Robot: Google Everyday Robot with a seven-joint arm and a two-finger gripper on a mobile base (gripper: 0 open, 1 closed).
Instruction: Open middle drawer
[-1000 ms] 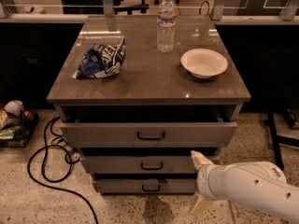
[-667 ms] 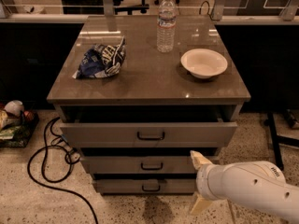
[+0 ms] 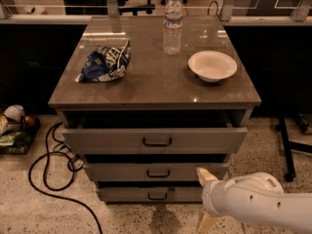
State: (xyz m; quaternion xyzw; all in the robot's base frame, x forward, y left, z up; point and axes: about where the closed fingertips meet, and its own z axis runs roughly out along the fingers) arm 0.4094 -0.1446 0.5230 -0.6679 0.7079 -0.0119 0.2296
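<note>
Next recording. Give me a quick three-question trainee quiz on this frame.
1. True or false: the white robot arm's tool grips the middle grey drawer's black bar handle.
2. What stands on the brown cabinet top? A) clear plastic water bottle; B) mug; C) kettle.
3. Fill in: as pictured, the tool is low by the middle drawer's ___ end.
Key: 1 false, it is off the handle; 2 A; 3 right.

Three grey drawers (image 3: 156, 141), the middle drawer (image 3: 156, 172) among them, stood under one bottle (image 3: 172, 23), one bowl (image 3: 212, 65) and one crumpled bag (image 3: 105, 62). One gripper (image 3: 204, 199) hovered low, just beside the middle drawer's front.
</note>
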